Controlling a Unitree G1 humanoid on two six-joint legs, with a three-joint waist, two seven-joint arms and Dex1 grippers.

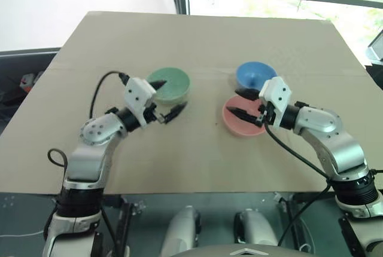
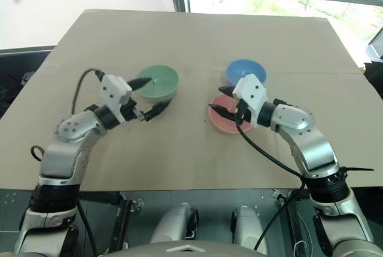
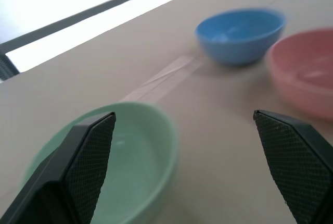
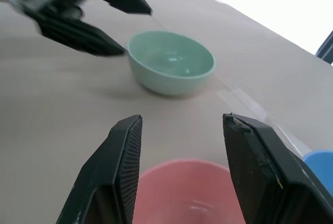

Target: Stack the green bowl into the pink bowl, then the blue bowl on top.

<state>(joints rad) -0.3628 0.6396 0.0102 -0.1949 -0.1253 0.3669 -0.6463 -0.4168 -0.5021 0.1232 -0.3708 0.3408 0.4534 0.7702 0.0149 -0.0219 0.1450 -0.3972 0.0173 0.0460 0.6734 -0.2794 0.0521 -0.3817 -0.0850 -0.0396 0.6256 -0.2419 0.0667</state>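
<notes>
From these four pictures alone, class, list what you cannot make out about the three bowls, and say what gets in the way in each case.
- Pink bowl: in the eye views the right gripper hides part of its rim; the right wrist view's edge cuts off its near side.
- Blue bowl: only a sliver in the right wrist view, cut by the edge.
- Green bowl: a left finger covers part of it in the left wrist view.
</notes>
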